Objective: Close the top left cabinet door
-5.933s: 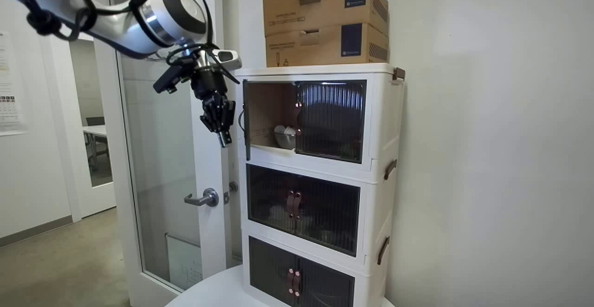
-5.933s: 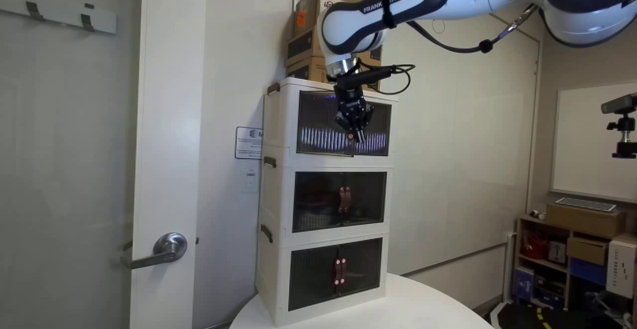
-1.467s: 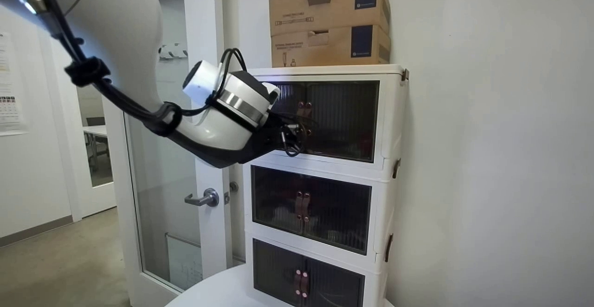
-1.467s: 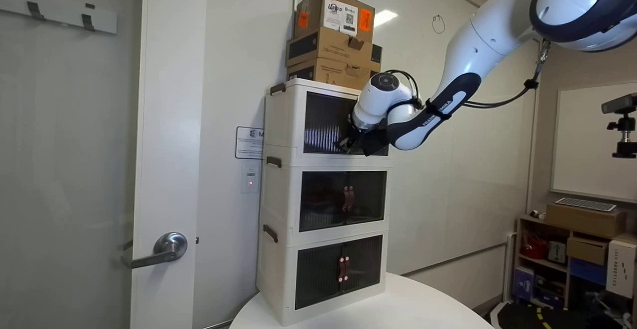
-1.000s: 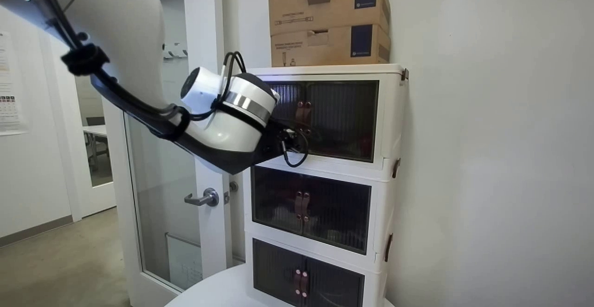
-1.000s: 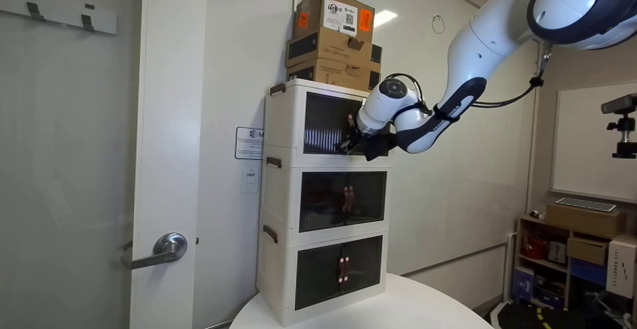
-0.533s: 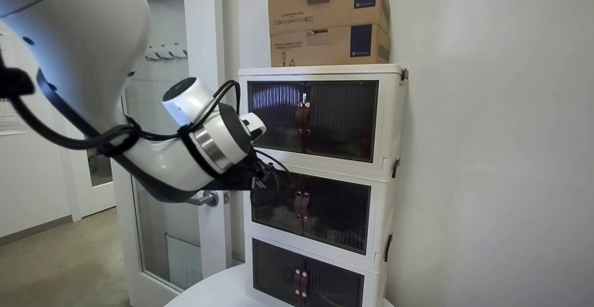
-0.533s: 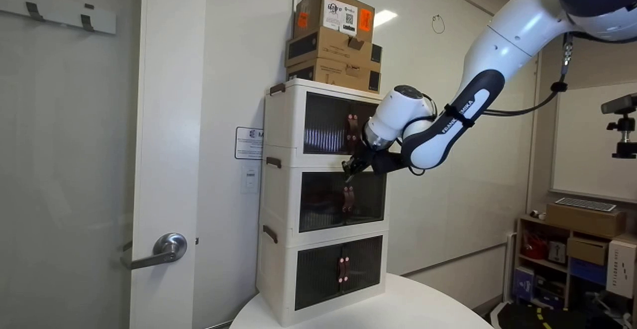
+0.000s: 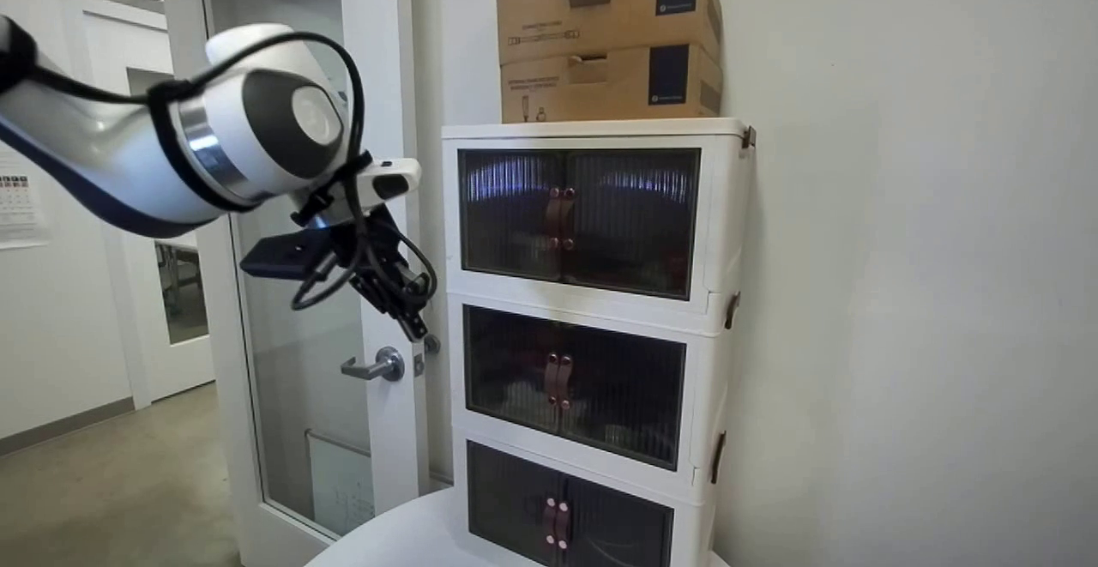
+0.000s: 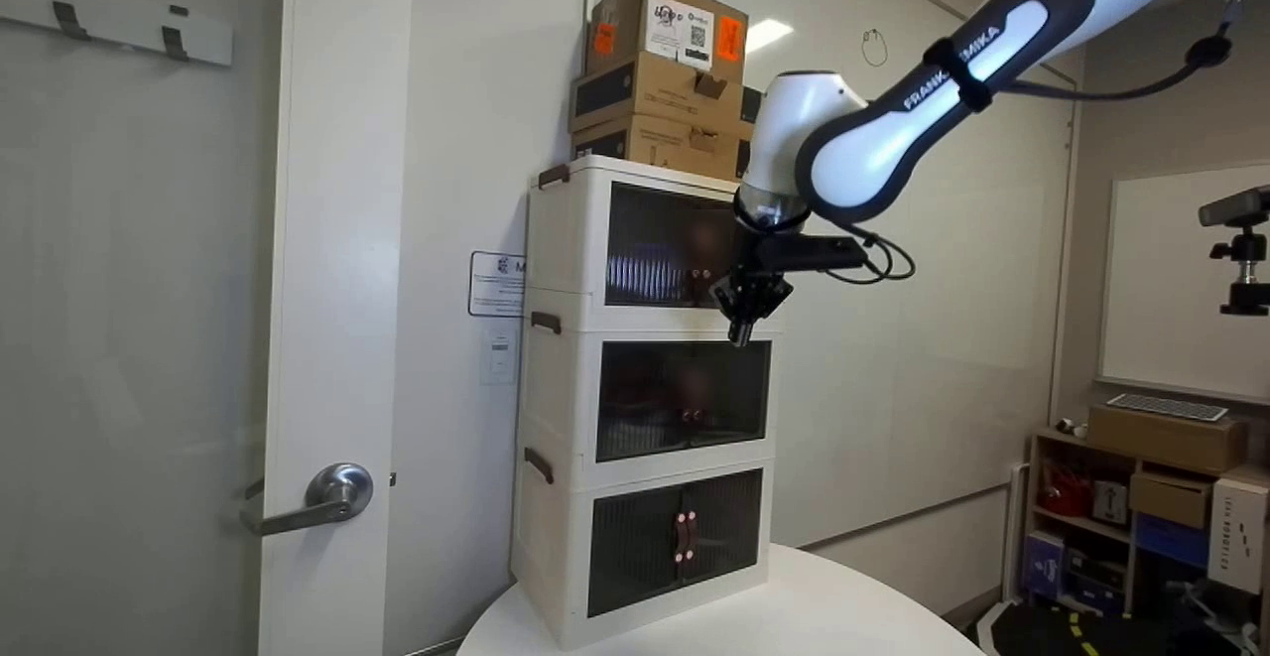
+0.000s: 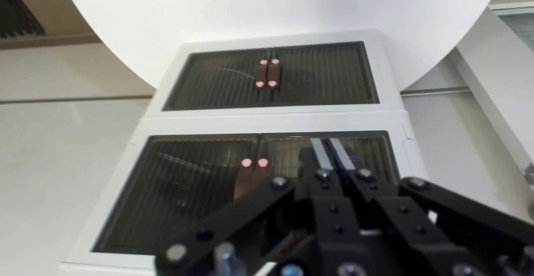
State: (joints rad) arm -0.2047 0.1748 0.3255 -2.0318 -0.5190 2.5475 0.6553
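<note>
The top left cabinet door (image 9: 510, 211) is a dark ribbed panel in the white three-tier cabinet (image 9: 570, 305). It lies flush in its frame beside the right door of the same compartment, their brown handles side by side. It also shows in an exterior view (image 10: 645, 244), its right part near my arm. My gripper (image 9: 414, 331) is in front of the cabinet, apart from it, fingers pointing down; it shows too in an exterior view (image 10: 740, 333). In the upside-down wrist view, the fingers (image 11: 332, 153) are together with nothing between them, before the middle compartment. The top compartment is out of that view.
Cardboard boxes (image 9: 605, 39) are stacked on the cabinet. It stands on a round white table (image 10: 794, 606). A glass room door (image 9: 300, 310) with a metal lever handle (image 9: 375, 366) stands beside it, close to my gripper. Middle and bottom compartment doors are shut.
About six seconds ago the top left door stood swung open; at 1.5 seconds ago it was flush. Since then my gripper has drawn back from it, lower, and turned to point down.
</note>
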